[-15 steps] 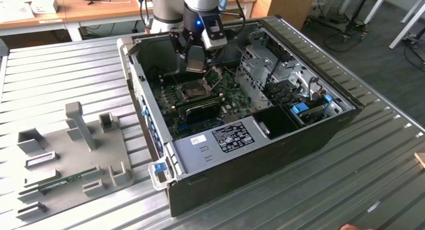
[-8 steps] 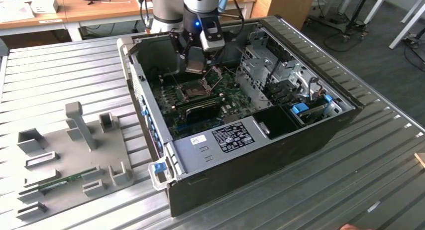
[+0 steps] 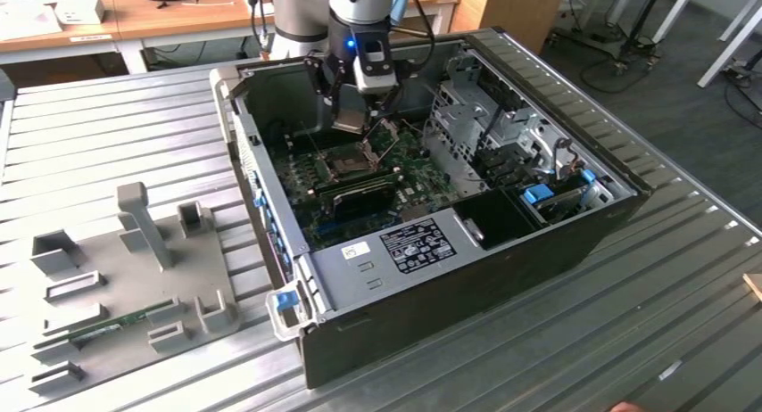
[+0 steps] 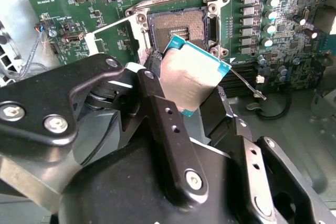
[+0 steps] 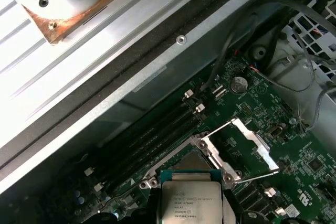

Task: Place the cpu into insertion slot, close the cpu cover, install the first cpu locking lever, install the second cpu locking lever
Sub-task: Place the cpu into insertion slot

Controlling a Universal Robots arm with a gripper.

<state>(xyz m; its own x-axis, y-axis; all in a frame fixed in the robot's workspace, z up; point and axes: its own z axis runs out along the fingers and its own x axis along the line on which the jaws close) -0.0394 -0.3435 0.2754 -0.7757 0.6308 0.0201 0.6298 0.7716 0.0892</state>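
My gripper [image 3: 356,118] is shut on the cpu [image 3: 353,120], holding it tilted just above the motherboard inside the open computer case [image 3: 572,243]. In the second wrist view the black fingers [image 4: 157,103] clamp the pale square cpu [image 4: 189,77] by its edges. The insertion slot [image 4: 178,23] lies bare right beyond it, dark and ringed by a silvery frame. In the first wrist view the cpu [image 5: 190,200] hangs in front of the insertion slot [image 5: 184,162], and the cpu cover [image 5: 252,142] is swung open beside it. Two thin wire levers [image 4: 247,83] [image 4: 113,24] stand released.
Long black memory slots [image 5: 152,135] run beside the socket. A metal drive cage [image 3: 476,118] and cables fill the case on the exterior view's right. A grey fixture plate [image 3: 131,269] with upright blocks lies on the ribbed metal table at the exterior view's left.
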